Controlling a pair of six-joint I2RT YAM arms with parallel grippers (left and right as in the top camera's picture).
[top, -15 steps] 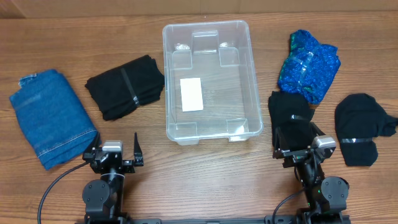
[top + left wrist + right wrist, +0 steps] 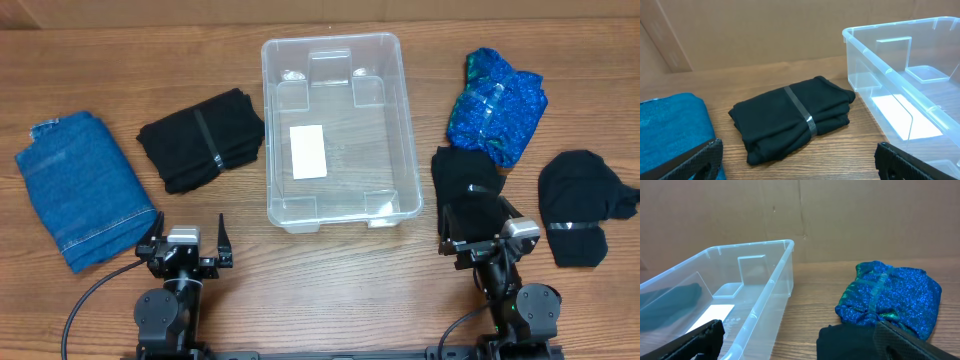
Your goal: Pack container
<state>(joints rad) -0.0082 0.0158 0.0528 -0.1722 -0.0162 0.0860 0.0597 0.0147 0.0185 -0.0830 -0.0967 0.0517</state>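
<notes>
We have packed nothing yet. The clear container sits empty in the middle of the tabletop. Our left fingers and right fingers are spread, holding nothing. Next we should grab the folded black cloth.

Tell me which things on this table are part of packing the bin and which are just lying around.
Likely for the job:
plastic bin, empty
folded jeans
strapped black bundle
sparkly blue bundle
black bundle by the right arm
black bundle at the far right

Just there:
cardboard wall
wooden table
</notes>
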